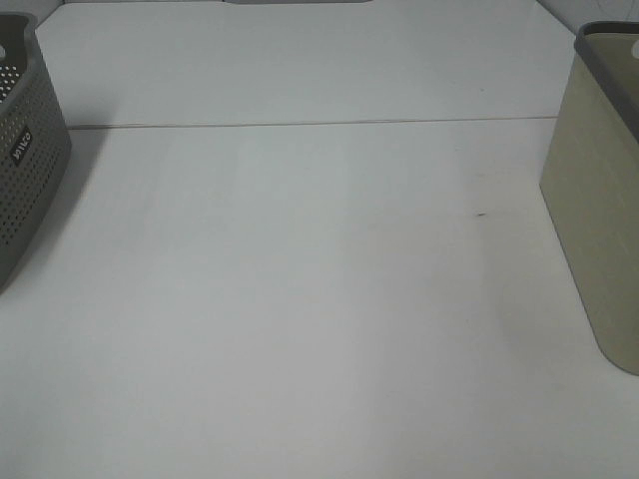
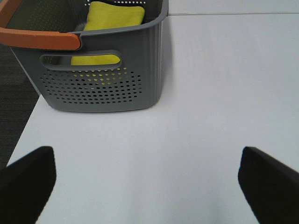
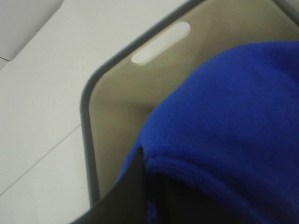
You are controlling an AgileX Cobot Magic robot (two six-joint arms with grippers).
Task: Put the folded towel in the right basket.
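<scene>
In the right wrist view a folded blue towel (image 3: 224,116) fills the right of the frame, hanging over the open top of the olive right basket (image 3: 85,121). My right gripper (image 3: 177,205) is shut on the towel, and one dark finger (image 3: 133,196) shows at its edge. The right basket also stands at the right edge of the exterior view (image 1: 599,220), where neither arm shows. My left gripper (image 2: 149,186) is open and empty above the table, in front of the grey basket.
A grey perforated basket (image 2: 103,88) with an orange handle (image 2: 42,39) stands at the table's left edge (image 1: 25,170). It holds a folded yellow towel (image 2: 114,16). A seam (image 1: 300,125) runs across the white tabletop.
</scene>
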